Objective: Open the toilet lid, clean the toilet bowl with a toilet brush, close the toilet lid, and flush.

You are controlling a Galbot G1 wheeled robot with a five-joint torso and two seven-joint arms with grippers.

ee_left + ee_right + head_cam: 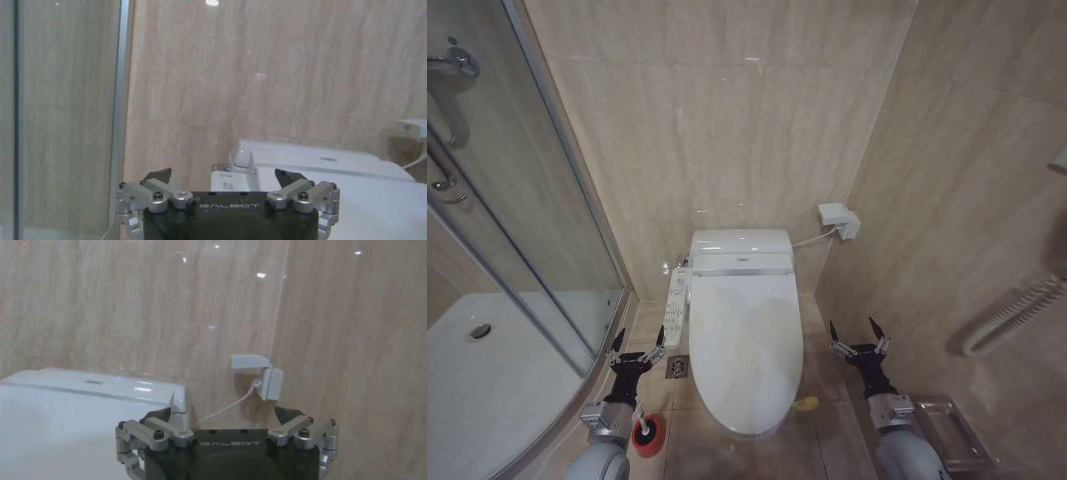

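Claws first: your left claw [637,346] hangs low at the left of the toilet, fingers spread apart, gripping nothing. Your right claw [859,334] hangs at the toilet's right, fingers also apart and empty. You can see both sets of fingertips splayed in the wrist views too, left claw [223,176] facing the wall beside the glass, right claw [225,412] facing the wall by the socket.

Biggest down: shower enclosure [497,330] fills your left, its glass door [547,200] curving toward the toilet. Tiled wall [727,110] runs behind. Toilet bowl [712,415] sits centre against that wall, bidet unit [741,250] at its rear. Lid [747,345] is down, shut flat over the bowl. Coiled cord [1012,315] is on the right wall. Metal rack [947,430] is mounted low on the right wall by your right arm. Button panel [676,305] runs along the bowl's left side. Socket box [838,219] is on the wall right of the bidet unit, cable running to it. Brush [648,434] stands in its red holder on the floor, just beside your left arm, left of the bowl. Floor drain [677,367] sits between left claw and bowl.
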